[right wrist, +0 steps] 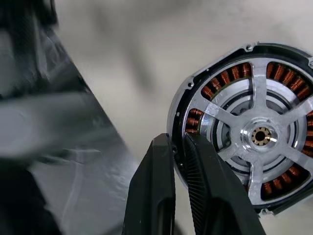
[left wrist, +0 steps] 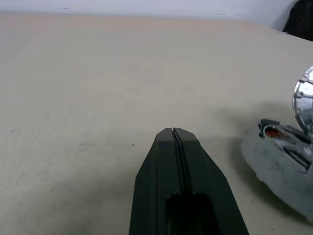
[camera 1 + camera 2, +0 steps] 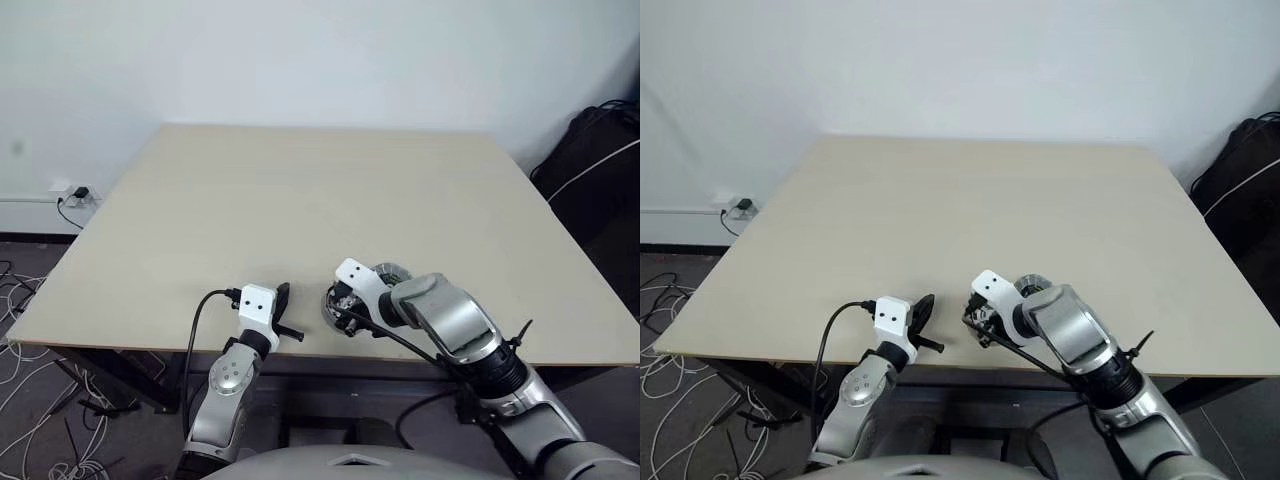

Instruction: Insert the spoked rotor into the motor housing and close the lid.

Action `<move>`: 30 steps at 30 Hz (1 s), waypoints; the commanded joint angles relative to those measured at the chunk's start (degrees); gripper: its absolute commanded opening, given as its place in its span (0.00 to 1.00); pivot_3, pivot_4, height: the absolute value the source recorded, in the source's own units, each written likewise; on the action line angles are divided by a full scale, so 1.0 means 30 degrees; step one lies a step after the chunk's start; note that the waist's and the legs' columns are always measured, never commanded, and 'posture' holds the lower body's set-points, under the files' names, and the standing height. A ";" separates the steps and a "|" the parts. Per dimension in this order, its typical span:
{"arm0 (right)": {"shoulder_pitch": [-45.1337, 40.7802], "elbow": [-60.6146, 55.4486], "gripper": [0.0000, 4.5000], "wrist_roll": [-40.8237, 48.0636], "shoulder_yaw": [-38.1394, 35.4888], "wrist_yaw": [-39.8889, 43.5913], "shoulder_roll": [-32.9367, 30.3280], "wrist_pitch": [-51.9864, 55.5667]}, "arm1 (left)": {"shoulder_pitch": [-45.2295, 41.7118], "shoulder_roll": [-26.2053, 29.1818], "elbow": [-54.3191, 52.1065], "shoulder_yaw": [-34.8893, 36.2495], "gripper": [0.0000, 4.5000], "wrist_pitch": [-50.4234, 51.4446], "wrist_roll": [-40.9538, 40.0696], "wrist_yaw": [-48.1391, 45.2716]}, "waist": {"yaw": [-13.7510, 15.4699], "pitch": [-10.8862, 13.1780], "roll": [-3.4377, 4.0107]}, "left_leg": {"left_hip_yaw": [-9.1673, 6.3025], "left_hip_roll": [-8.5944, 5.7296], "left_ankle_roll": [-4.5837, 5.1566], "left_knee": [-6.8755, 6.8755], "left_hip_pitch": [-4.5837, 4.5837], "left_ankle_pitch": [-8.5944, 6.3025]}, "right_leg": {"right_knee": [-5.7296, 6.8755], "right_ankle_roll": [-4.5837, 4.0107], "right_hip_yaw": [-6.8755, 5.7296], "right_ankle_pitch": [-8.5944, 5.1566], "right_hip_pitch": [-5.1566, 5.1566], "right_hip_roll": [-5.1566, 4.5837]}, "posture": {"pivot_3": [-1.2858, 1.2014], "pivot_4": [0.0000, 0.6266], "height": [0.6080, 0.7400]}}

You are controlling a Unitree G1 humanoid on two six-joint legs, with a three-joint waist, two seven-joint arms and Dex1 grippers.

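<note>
The motor housing [image 1: 249,134] is round and dark-rimmed, with copper windings around a silver six-spoked centre and a brass-coloured hub. My right gripper [image 1: 178,142] is shut on its rim, one finger outside and one over the windings. From the head, that gripper [image 3: 338,305] holds the housing [image 3: 330,300] near the table's front edge. In the left wrist view its grey underside [image 2: 279,171] looks tipped up. A shiny silver round part [image 3: 392,272] lies just behind; I cannot tell whether it is the lid or the spoked rotor. My left gripper [image 3: 284,300] rests shut and holds nothing, to the left of the housing.
The pale wooden table [image 3: 320,190] stretches wide and bare behind the parts. Its front edge [image 3: 150,345] runs just under both grippers. A black bag [image 3: 600,150] stands off the right side. Cables on the floor and a wall socket [image 3: 70,195] are at the left.
</note>
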 commanded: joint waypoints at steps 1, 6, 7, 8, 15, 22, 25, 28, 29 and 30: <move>-0.1147 0.0364 0.02 -0.0010 -0.1935 -0.2342 0.1782 0.1101 | -0.0173 -0.0159 -0.0341 -0.0176 0.00 -0.0127 -0.0174 -0.0069 | -0.0070 0.0003 0.0006 | 0.0001 0.0000 0.0000 0.0001 0.0000 0.0000 | 0.0001 0.0001 -0.0004 0.0000 0.0000 0.0000 | 0.52 0.00 1.00; -0.1887 0.3041 0.02 -0.0567 -0.3683 -0.5887 0.4144 0.0604 | -0.0070 -0.0097 -0.0422 -0.0103 0.00 -0.0126 -0.0146 -0.0051 | -0.0093 0.0003 0.0014 | 0.0008 -0.0015 -0.0001 -0.0014 0.0000 0.0000 | 0.0000 0.0012 -0.0051 0.0011 -0.0010 -0.0003 | 0.52 0.00 1.00; -0.1986 0.3474 0.02 -0.0536 -0.3855 -0.6370 0.4388 0.0369 | -0.0036 -0.0088 -0.0439 -0.0079 0.00 -0.0134 -0.0148 -0.0035 | -0.0098 0.0002 0.0016 | 0.0011 -0.0018 -0.0001 -0.0015 -0.0001 0.0000 | 0.0000 0.0012 -0.0052 0.0013 -0.0012 -0.0002 | 0.52 0.00 1.00; -0.2049 0.3922 0.02 -0.0532 -0.3948 -0.6878 0.4613 0.0101 | 0.0013 -0.0076 -0.0468 -0.0053 0.00 -0.0142 -0.0148 -0.0016 | -0.0095 0.0001 0.0016 | 0.0015 -0.0021 -0.0001 -0.0017 -0.0001 0.0001 | 0.0000 0.0012 -0.0049 0.0014 -0.0013 -0.0001 | 0.52 0.00 1.00; -0.2065 0.5949 0.22 0.0067 -0.3919 -0.8606 0.5313 -0.1214 | 0.0146 -0.0032 -0.0561 0.0039 0.00 -0.0166 -0.0138 0.0019 | -0.0091 -0.0006 0.0034 | 0.0020 -0.0027 0.0000 -0.0017 0.0003 0.0001 | 0.0000 0.0023 -0.0054 0.0020 -0.0005 -0.0003 | 0.52 0.00 1.00; -0.2428 0.4561 0.57 0.1726 -0.3304 -0.8217 0.5461 -0.1775 | 0.0274 0.0089 -0.0706 0.0067 0.00 -0.0116 -0.0154 -0.0039 | -0.0225 0.0003 0.0061 | 0.0018 -0.0020 0.0000 -0.0025 0.0003 0.0001 | 0.0002 0.0059 -0.0058 0.0017 -0.0012 0.0003 | 0.52 0.00 1.00; -0.2784 0.3166 0.57 0.2593 -0.3854 -0.8060 0.5799 -0.1500 | 0.0269 0.0138 -0.0729 0.0059 0.00 -0.0074 -0.0170 -0.0104 | -0.0372 0.0014 0.0078 | 0.0018 -0.0018 0.0000 -0.0036 0.0002 0.0001 | -0.0002 0.0046 -0.0050 0.0023 -0.0025 0.0011 | 0.52 0.00 1.00; -0.3073 0.1238 0.57 0.3437 -0.4851 -0.8100 0.6463 -0.2185 | 0.0243 0.0171 -0.0742 0.0040 0.00 -0.0011 -0.0187 -0.0202 | -0.0453 0.0017 0.0083 | 0.0014 -0.0006 0.0000 -0.0049 0.0001 0.0001 | -0.0005 0.0027 -0.0039 0.0023 -0.0039 0.0038 | 0.52 0.00 1.00; -0.3104 0.0644 0.57 0.3604 -0.5224 -0.8255 0.6716 -0.2625 | 0.0240 0.0183 -0.0755 0.0033 0.00 0.0011 -0.0195 -0.0241 | -0.0450 0.0017 0.0083 | 0.0012 -0.0005 0.0000 -0.0054 0.0001 0.0001 | -0.0004 0.0019 -0.0041 0.0018 -0.0041 0.0039 | 0.52 0.00 1.00; -0.3050 0.0000 0.57 0.3502 -0.5391 -0.8578 0.6763 -0.3758 | 0.0227 0.0202 -0.0770 0.0022 0.00 0.0042 -0.0196 -0.0282 | -0.0446 0.0017 0.0082 | 0.0010 -0.0004 0.0000 -0.0064 0.0001 0.0001 | -0.0007 0.0019 -0.0042 0.0014 -0.0042 0.0040 | 0.52 0.00 1.00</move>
